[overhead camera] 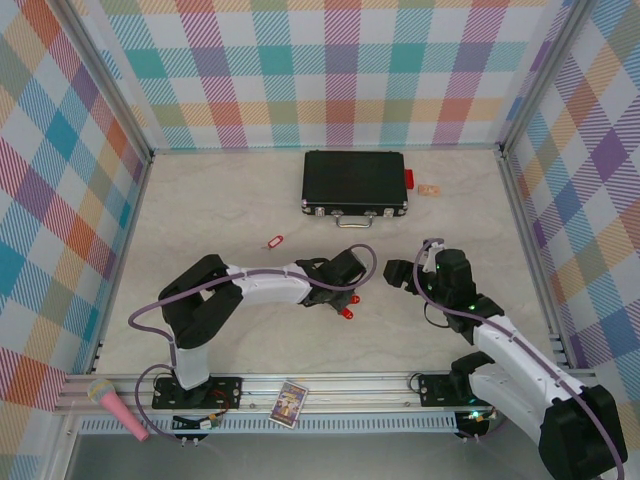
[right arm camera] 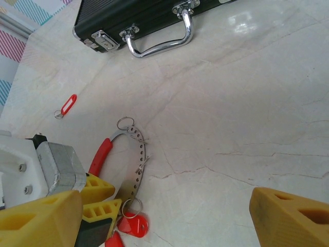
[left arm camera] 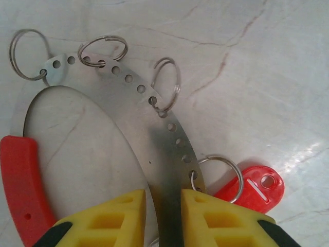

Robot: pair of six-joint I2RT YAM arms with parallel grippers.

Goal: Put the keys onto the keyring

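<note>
The left gripper (left arm camera: 163, 200) has its jaws narrowed on the perforated metal band of the keyring (left arm camera: 154, 128) but has not yet closed on it, just beside the red sleeve (left arm camera: 18, 180). Two red-tagged keys hang from split rings (left arm camera: 216, 157) at the band's near end. The right gripper (right arm camera: 167, 206), jaws wide and empty, hovers close by. Farther out, a loose key (right arm camera: 67, 105) lies on the tabletop (right arm camera: 247, 103), well apart, short of the black case (right arm camera: 154, 15). I judge the left should hold the band steady while the right fetches that key by its tag.
</note>
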